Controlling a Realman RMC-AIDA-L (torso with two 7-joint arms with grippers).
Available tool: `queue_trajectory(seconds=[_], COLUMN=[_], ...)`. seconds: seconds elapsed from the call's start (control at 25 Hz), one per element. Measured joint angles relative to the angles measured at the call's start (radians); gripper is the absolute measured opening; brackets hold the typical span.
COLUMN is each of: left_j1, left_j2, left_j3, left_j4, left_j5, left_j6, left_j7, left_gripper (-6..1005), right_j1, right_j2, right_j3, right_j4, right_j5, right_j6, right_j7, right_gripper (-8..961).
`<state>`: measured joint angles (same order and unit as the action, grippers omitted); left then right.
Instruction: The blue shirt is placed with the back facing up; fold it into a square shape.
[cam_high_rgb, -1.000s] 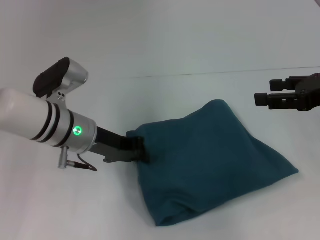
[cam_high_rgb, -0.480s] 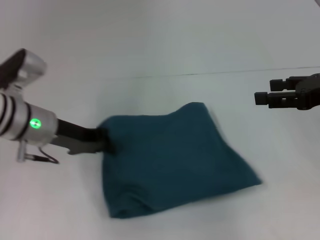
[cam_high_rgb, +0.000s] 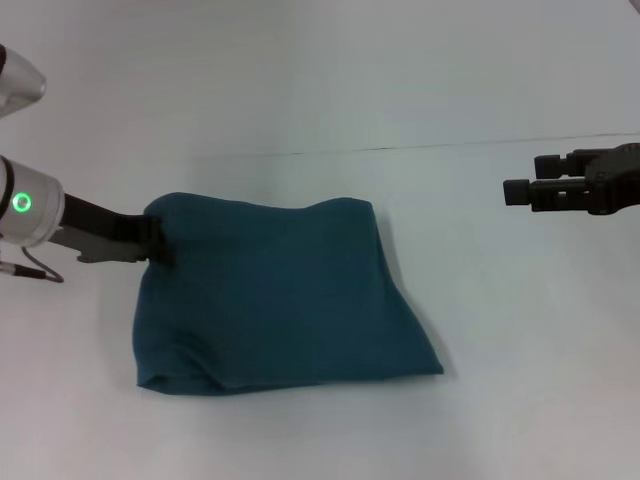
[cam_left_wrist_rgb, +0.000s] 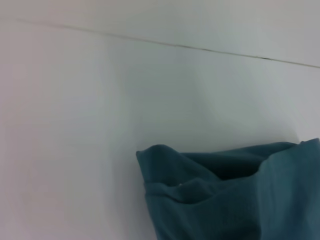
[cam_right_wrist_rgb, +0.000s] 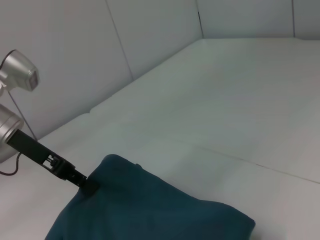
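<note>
Left hand (cam_high_rgb: 152, 243) is clamped on the blue shirt (cam_high_rgb: 275, 295) at its upper-left corner, the folded bundle lying lower centre on the tabletop (cam_high_rgb: 500, 400); right hand (cam_high_rgb: 520, 189), fingers parted, hovers empty far upper right, so left is nearer

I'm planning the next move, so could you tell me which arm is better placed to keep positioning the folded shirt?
Left, probably. The left gripper is clamped on the blue shirt at its far left corner; the right gripper hovers well clear.
</note>
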<state>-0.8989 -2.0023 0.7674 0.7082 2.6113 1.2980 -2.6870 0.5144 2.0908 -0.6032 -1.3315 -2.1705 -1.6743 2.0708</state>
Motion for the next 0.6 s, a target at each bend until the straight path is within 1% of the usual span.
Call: queue_trajectory(seconds=[0.2, 0.6], left_j1=[-0.009, -0.008], left_j2=[0.004, 0.005], left_j3=[-0.006, -0.019], left_j4=[0.001, 0.006], left_j5=[0.057, 0.063], left_j6=[-0.014, -0.015], left_j7=[-0.006, -0.022], left_gripper=[53, 73], right_j1=[0.002, 0.013], right_j2=[0.000, 0.000], right_j3=[-0.002, -0.007], right_j4=[0.000, 0.008], right_j5=[0.000, -0.002], right_j6=[0.002, 0.004], right_j7=[0.000, 0.000], right_gripper=[778, 782])
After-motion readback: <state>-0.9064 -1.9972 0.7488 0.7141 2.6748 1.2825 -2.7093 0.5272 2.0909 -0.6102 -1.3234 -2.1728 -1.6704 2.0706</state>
